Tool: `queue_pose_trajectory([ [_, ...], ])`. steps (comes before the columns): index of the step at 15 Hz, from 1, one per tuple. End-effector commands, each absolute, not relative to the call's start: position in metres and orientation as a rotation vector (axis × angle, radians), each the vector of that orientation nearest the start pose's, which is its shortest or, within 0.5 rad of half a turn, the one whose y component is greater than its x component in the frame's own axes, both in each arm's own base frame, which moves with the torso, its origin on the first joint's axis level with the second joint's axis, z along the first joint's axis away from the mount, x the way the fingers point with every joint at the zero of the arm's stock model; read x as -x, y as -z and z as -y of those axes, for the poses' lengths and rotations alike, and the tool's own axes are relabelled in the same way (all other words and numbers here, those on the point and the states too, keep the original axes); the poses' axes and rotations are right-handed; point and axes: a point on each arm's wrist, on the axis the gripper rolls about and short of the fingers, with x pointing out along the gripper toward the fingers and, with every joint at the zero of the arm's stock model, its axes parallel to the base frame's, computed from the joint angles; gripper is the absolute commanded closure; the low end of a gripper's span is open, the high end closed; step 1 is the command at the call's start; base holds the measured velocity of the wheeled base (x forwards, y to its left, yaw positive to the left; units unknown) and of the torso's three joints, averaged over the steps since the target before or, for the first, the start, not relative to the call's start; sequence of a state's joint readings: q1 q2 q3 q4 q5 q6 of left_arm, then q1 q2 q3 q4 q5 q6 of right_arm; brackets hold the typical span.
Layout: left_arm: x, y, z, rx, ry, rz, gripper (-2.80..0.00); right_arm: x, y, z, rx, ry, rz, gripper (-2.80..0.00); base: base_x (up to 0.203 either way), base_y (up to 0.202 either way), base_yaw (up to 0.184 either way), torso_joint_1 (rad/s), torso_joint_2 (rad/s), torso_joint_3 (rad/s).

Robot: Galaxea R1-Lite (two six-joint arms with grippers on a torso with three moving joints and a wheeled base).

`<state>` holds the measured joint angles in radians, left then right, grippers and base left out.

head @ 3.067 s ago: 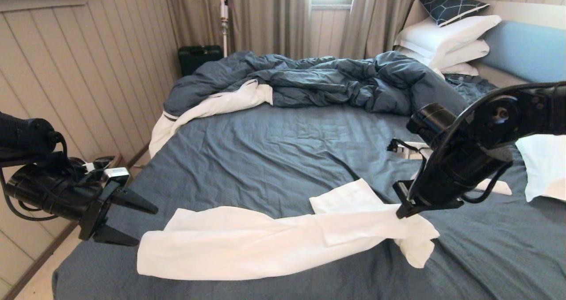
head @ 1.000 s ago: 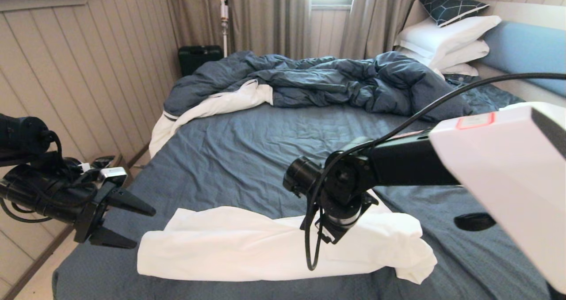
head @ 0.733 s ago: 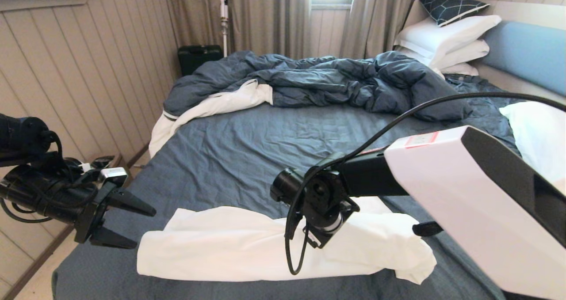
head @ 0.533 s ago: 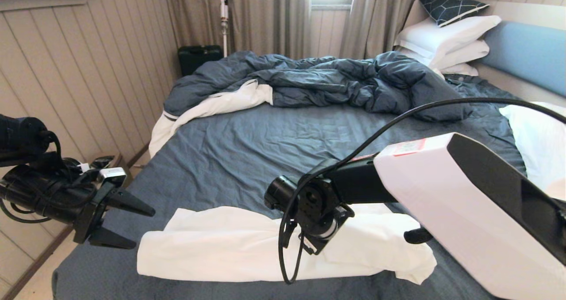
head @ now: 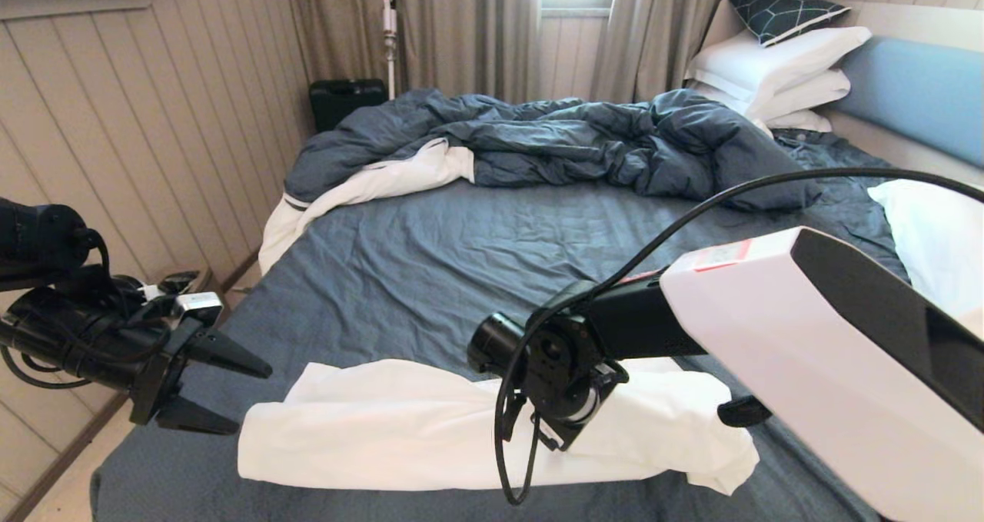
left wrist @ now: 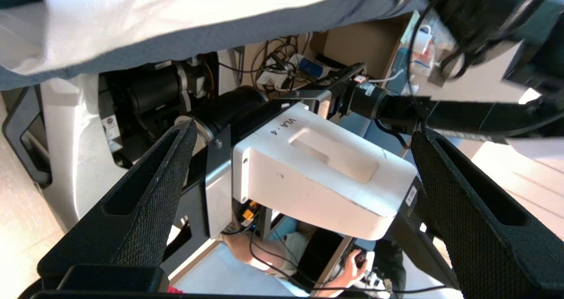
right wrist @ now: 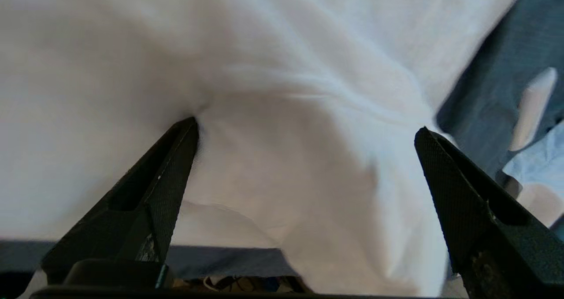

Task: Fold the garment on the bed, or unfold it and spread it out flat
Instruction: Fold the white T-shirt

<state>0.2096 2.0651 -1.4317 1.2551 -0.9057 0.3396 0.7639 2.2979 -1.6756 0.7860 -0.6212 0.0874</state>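
Over the near edge of the bed (head: 461, 261), the right gripper (right wrist: 304, 136) hovers with fingers spread wide above the folded white T-shirt (head: 400, 430). The left gripper (head: 223, 391) waits gaping beside the shirt's end. A rumpled duvet (head: 553, 141) lies beyond, near the wall.

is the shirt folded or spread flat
Folded: the shirt lies as a long narrow doubled band across the bed, with the open right pincer over it.

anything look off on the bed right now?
No: the garment lies folded in a long, doubled band at the near edge of the bed. The open right gripper is over it; the open left gripper hangs beside its end.
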Motion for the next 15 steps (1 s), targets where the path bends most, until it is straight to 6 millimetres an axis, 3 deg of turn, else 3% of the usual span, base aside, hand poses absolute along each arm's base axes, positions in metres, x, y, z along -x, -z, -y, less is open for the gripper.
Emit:
queue_pose_trajectory([
  [1, -0.294, -0.132, -0.044, 0.768, 0.726, -1.488, -2.80, -0.307, -0.101, -0.263, 0.797, -0.038, -1.043, -2.80, 0.000, 0.000, 0.000, 0.000, 0.00, 0.000],
  [4, -0.294, -0.132, -0.044, 0.765, 0.727, -1.490, -2.80, -0.311, -0.125, -0.257, 0.765, -0.030, -0.995, -2.80, 0.000, 0.000, 0.000, 0.000, 0.00, 0.000],
  [7, -0.293, -0.132, -0.044, 0.759, 0.732, -1.485, -2.80, -0.313, -0.135, -0.255, 0.759, -0.034, -0.972, -2.80, 0.000, 0.000, 0.000, 0.000, 0.00, 0.000],
  [8, -0.294, -0.133, -0.044, 0.757, 0.732, -1.478, 0.00, -0.316, -0.137, -0.252, 0.752, -0.026, -0.970, -2.80, 0.000, 0.000, 0.000, 0.000, 0.00, 0.000],
  [13, -0.292, -0.138, -0.045, 0.800, 0.760, -1.431, 0.00, -0.345, -0.141, -0.239, 0.741, 0.003, -0.957, -2.80, 0.000, 0.000, 0.000, 0.000, 0.00, 0.000],
  [15, -0.293, -0.138, -0.046, 0.801, 0.757, -1.431, 0.00, -0.329, -0.147, -0.245, 0.752, -0.026, -0.948, -2.80, 0.000, 0.000, 0.000, 0.000, 0.00, 0.000],
])
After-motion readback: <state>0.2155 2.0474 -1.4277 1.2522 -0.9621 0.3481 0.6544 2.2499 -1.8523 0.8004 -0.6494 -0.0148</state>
